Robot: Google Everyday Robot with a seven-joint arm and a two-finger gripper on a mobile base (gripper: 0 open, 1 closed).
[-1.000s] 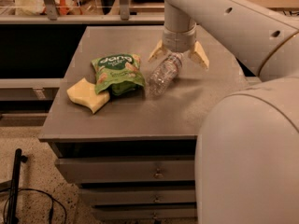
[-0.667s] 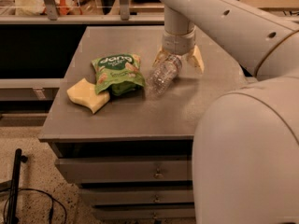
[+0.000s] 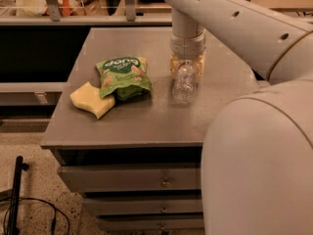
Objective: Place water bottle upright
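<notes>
1 bottle lying on table, gripper closing on far end; 1 bag, 1 sponge left.

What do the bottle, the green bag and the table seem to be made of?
The bottle: thin clear plastic, ribbed and see-through. The bag: glossy printed film, crinkled. The table: matte grey, perhaps laminate or painted metal. The gripper is at the bottle's far end, jaws closing on it.

Cream gripper closing on clear ribbed water bottle; green snack bag; yellow sponge; grey table.
</notes>
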